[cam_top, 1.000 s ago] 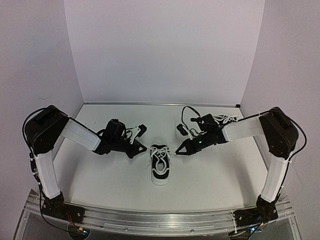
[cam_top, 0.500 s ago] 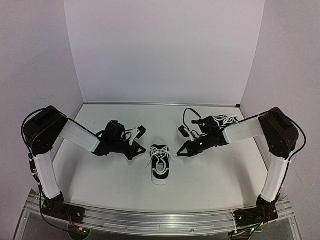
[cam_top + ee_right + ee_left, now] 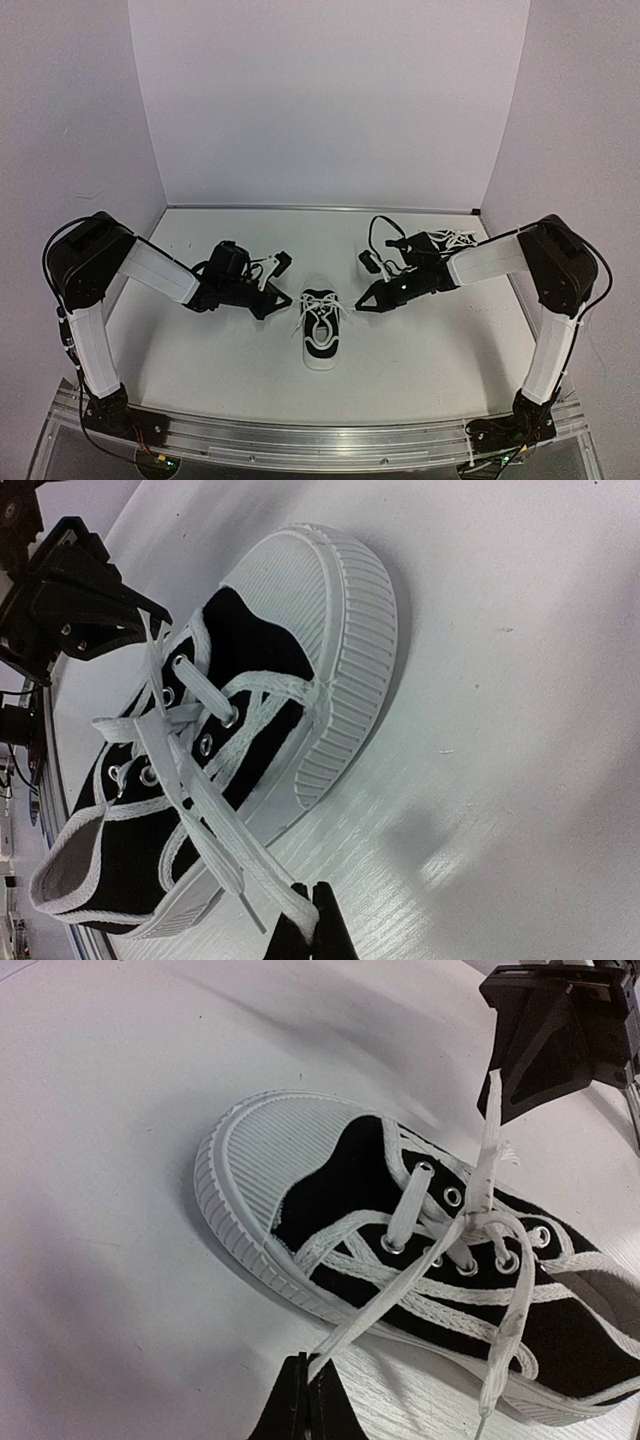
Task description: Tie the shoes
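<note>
Left pincer [image 3: 287, 303], right pincer [image 3: 360, 303]: both clamped tight.

Two black shoes: one shoe [image 3: 321, 338] mid-worktop [image 3: 230, 350], with two lace ends [image 3: 486, 1150], and a second shoe [image 3: 452, 240] half hidden behind the right arm [image 3: 490, 258]. Two arms, two end effectors: left end effector [image 3: 287, 304], right end effector [image 3: 360, 303].

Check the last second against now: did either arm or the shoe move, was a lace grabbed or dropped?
Almost nothing. The right arm shifted its wrist slightly, baring a little more of the second shoe behind it. Nothing was grabbed or dropped: the left fingers and right fingers stay shut on the bow's loops, pulled out to either side of the middle shoe, which has not moved.
</note>
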